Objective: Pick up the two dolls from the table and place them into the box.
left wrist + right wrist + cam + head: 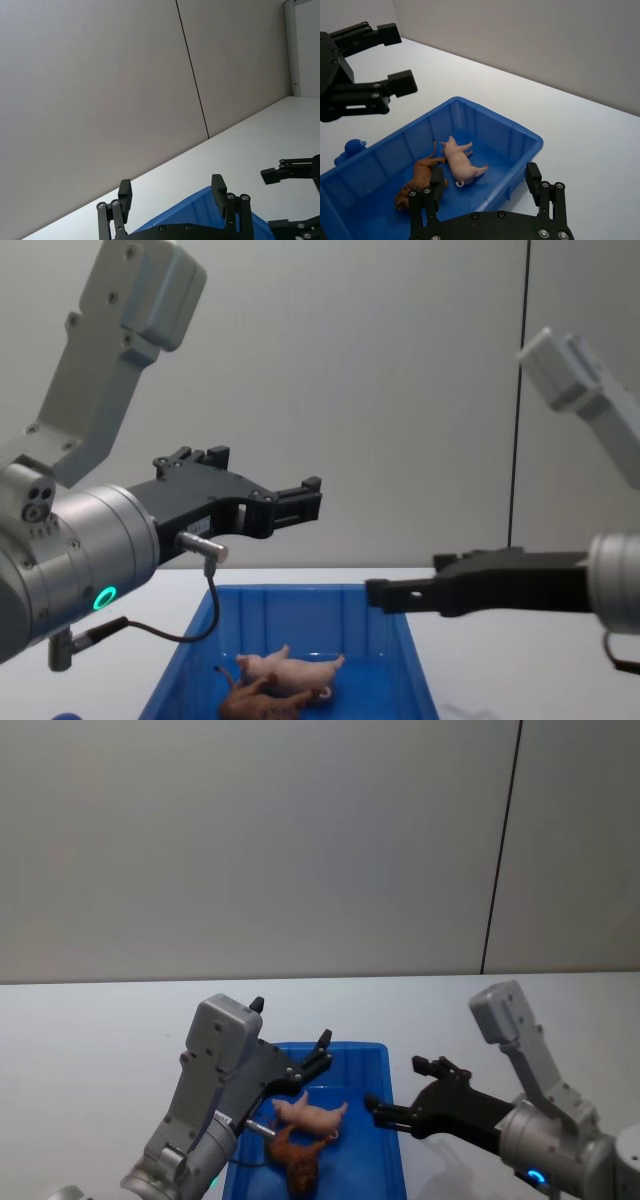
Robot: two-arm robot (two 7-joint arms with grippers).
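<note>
Both dolls lie inside the blue box (385,1065). The pale pink pig (312,1117) lies on its side, and the brown animal (295,1157) rests against it, nearer to me. The right wrist view shows the pig (461,164) and the brown animal (420,178) touching on the box (520,129) floor. My left gripper (291,1025) hovers open and empty above the box's left part. At the box's right rim my right gripper (402,1084) is also open and empty. From the chest, the left gripper (303,500) hangs above the pig and the right gripper (380,595) to the right of it.
A small fuzzy blue lump (353,147) sits on the white table (80,1040) just outside the box's left wall. A grey wall stands behind the table. Bare tabletop stretches left, right and behind the box.
</note>
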